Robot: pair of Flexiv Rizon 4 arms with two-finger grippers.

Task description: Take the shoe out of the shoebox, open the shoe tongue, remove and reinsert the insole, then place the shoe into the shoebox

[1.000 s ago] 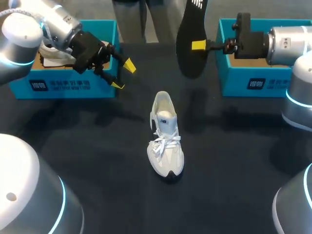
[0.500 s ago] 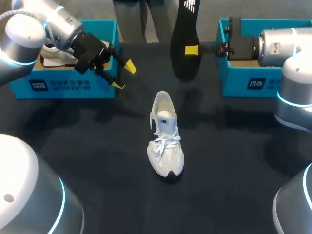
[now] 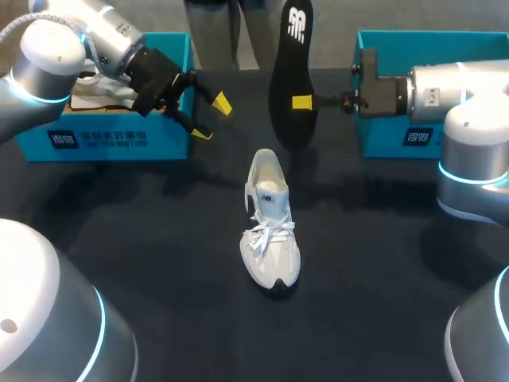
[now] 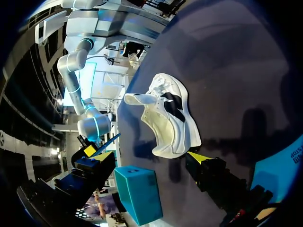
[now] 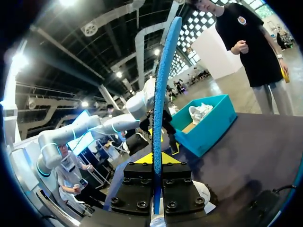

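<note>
Your right pincer (image 3: 302, 102) is clamped on the black insole (image 3: 288, 64), holding it upright in the air beyond the white shoe (image 3: 270, 219). The shoe sits mid-tabletop (image 3: 159, 239) with its toe toward the robot. Your left pincer (image 3: 211, 118) hangs with its fingers spread and nothing between them, just beside the left shoebox (image 3: 103, 142).

my right end effector (image 3: 303, 102) has carried the long black insole (image 3: 290, 48) leftward, my left end effector (image 3: 212, 118) has shifted slightly right
</note>
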